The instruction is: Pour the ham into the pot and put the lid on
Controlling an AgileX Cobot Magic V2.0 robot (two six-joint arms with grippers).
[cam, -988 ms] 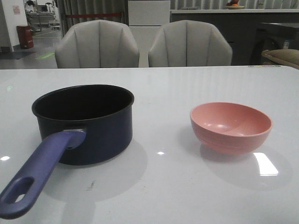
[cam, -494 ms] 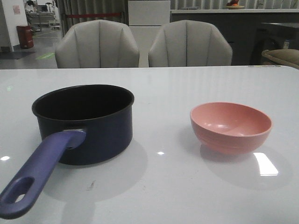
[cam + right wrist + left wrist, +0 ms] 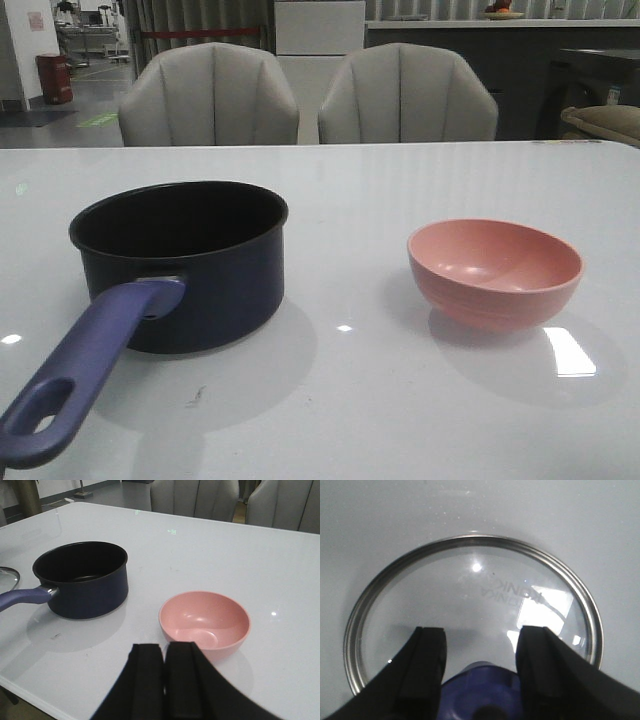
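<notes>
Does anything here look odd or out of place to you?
One thing: the pink bowl looks empty, with no ham visible in it or anywhere else. Otherwise nothing stands out. The pot stands upright, the lid lies flat on the table, and nothing appears spilled or damaged.

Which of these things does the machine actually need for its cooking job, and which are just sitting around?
Needed for the job:
pot, open and uncovered
lid, flat on the table under the left tool
pink bowl; no ham visible in it

Just around:
two chairs behind the table
</notes>
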